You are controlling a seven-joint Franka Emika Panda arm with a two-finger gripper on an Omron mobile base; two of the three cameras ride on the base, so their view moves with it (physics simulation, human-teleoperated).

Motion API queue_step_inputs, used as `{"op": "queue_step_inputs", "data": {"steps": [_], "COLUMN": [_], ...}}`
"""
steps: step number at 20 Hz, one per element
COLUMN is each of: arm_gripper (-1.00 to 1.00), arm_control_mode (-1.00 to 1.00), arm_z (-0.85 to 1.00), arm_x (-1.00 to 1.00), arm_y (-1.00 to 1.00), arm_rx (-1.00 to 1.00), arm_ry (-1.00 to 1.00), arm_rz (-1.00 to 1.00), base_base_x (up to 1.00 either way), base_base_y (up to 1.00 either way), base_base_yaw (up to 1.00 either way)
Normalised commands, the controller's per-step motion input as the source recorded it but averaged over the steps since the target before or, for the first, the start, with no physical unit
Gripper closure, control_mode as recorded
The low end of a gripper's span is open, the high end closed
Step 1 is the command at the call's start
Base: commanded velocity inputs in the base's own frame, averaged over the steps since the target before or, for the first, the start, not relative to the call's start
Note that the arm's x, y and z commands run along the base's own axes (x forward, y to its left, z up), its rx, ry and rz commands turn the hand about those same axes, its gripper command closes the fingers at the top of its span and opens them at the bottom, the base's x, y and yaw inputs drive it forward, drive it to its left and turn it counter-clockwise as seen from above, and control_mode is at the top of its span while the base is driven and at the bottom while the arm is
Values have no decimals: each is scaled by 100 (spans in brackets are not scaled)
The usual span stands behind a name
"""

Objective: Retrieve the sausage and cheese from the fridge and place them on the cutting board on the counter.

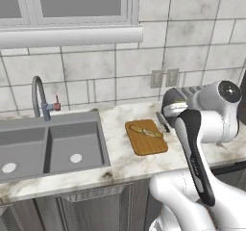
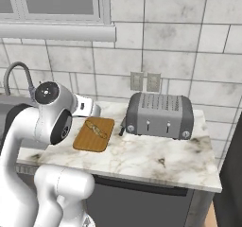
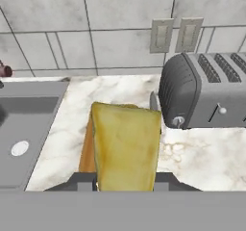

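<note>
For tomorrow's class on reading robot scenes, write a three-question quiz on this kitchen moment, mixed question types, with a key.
1. True or false: the sausage lies on the cutting board.
2. What is the gripper holding?
A. cheese
B. knife
C. cup
3. Fill in: the toaster stands on the ____ side of the board in the right base view.

Key: 1 true. 2 A, the cheese. 3 right.
</note>
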Motion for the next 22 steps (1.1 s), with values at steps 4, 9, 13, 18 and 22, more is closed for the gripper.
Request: {"op": "queue_step_inputs", "data": {"steps": [4, 9, 13, 18, 22], "arm_gripper": [100, 100, 100, 100, 100], "arm_control_mode": [-100, -100, -100, -100, -100], "arm_z": [-12, -22, -38, -50, -72], "arm_x": [-8, -4, 11, 29, 21], "arm_y": [0, 19, 46, 46, -1], "arm_rx": [1, 0, 0, 0, 0], "arm_ry": [3, 10, 14, 20, 11], "arm_rz": [45, 36, 22, 17, 17], "base_base_x": [0, 0, 0, 0, 0], "base_base_y": [0, 0, 0, 0, 0], "base_base_yaw": [0, 0, 0, 0, 0]}}
